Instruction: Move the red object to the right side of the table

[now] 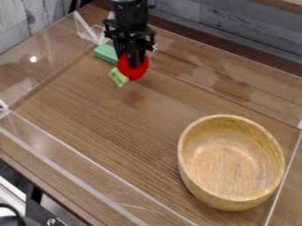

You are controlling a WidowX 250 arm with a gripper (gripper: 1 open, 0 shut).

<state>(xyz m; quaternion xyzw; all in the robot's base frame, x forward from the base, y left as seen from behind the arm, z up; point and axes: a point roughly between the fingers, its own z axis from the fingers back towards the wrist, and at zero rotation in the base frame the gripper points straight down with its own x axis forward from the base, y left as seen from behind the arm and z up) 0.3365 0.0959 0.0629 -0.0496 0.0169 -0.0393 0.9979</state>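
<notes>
Near the bench's far-left corner, the red toy in the pincer's grip
The pincer [132, 53] is closed around the red toy [133, 66], green stem angled down-left; the wooden bowl [230, 161] sits near-right on the bench [118, 128].

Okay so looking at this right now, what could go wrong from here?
The small glossy red toy with a light-green stem hangs tilted in the black gripper, so it might slip out on the way. Its stem end is right by the flat green rectangular block, which it could nudge. Swinging right too low, it may bump the round wooden bowl.
</notes>
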